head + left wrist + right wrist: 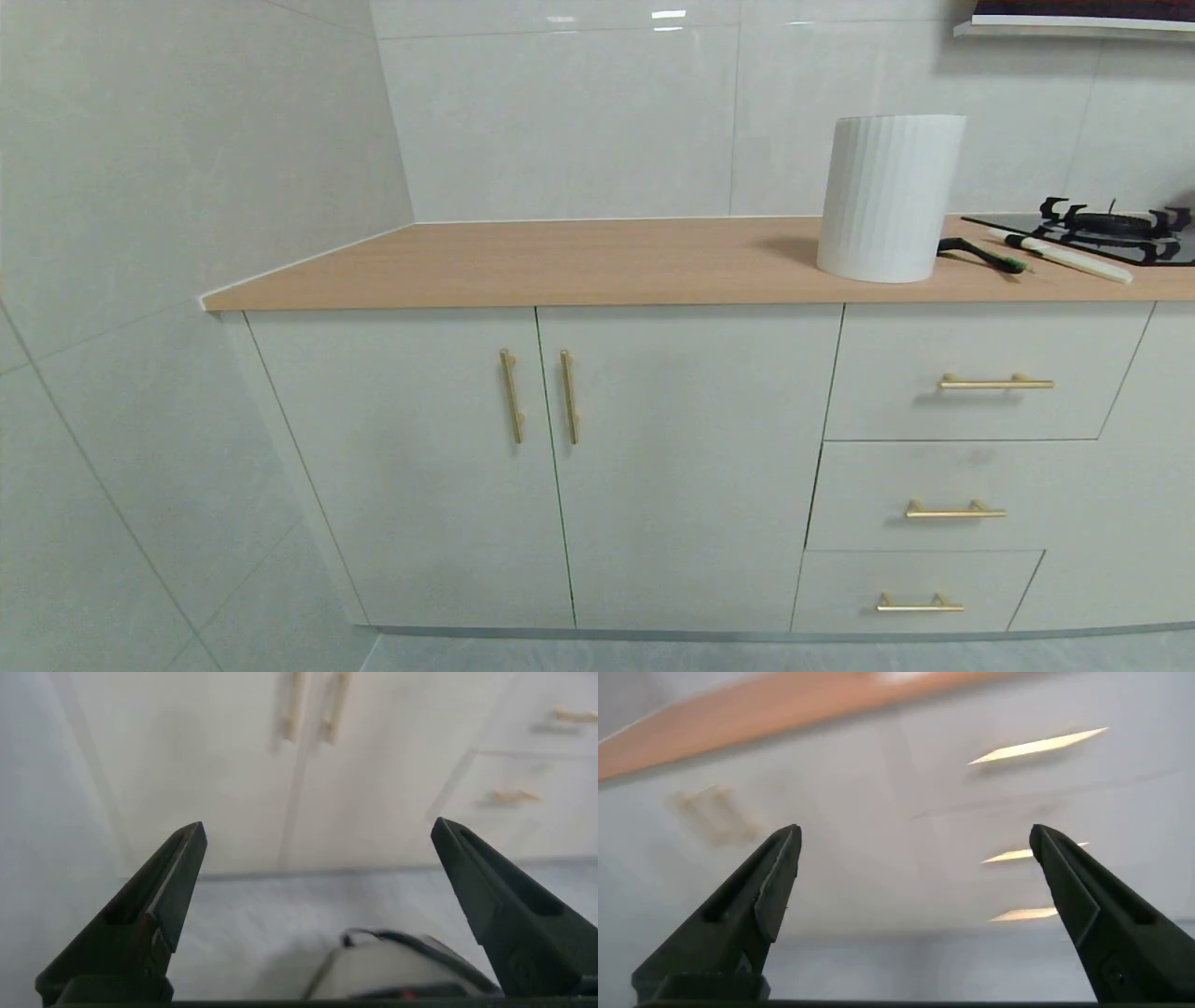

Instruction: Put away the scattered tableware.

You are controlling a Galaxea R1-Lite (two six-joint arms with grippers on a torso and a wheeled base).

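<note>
- Left gripper [318, 829]: jaws spread wide with nothing between them, held low and facing the cabinet doors [411, 467] and the floor.
- Right gripper [915, 831]: likewise wide open and empty, facing the drawers [896, 373] below the edge of the countertop [560, 261].
- Cabinet front: two doors on the left, three stacked drawers on the right, all closed; five gold handles [995, 382], one to each.
- On the countertop, far right: one white ribbed holder [892, 198], standing upright.
- Just to the holder's right lie two utensils: a black-handled utensil [982, 252] with a green tip, partly hidden by the holder, and a white-handled utensil [1069, 258], its far end on the gas stove [1111, 229].
- Step in hand, as judged: the approach, with nothing picked up yet and both arms well below the work.
- The next move probably calls for raising an arm to the right end of the counter and closing on one utensil's handle; the holder looks the likely place for it.
</note>
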